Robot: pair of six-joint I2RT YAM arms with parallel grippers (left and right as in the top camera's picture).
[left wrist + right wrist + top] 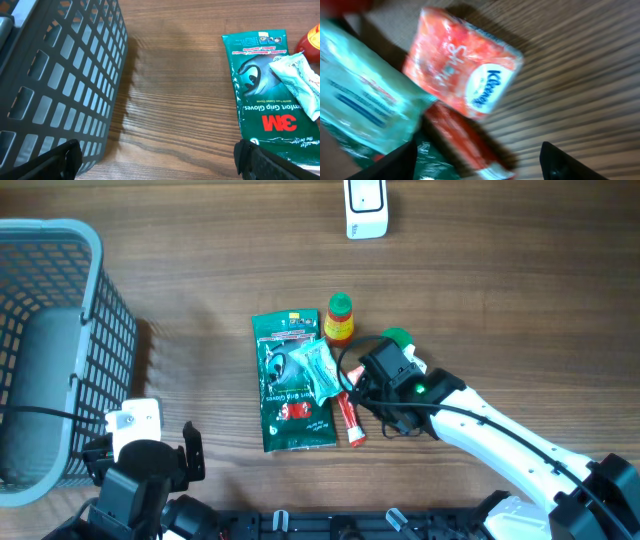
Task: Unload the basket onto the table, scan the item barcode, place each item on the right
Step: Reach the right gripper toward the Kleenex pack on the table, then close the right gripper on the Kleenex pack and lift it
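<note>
Black fingers (395, 165) of the right pincer (479, 147) stand wide apart, gripping nothing. Just ahead of them an orange Kleenex pack (462, 75) lies on the wooden table (580, 75), touching a red tube (465, 142) and beside a pale teal packet (365, 100). That packet sits on a green 3M glove pack (290, 395); a green-capped bottle (340, 318) stands just beyond. The white scanner (366, 208) sits at the far edge, well apart. Near left, the left pincer (157, 150) hangs wide and empty beside the grey basket (110, 350).
</note>
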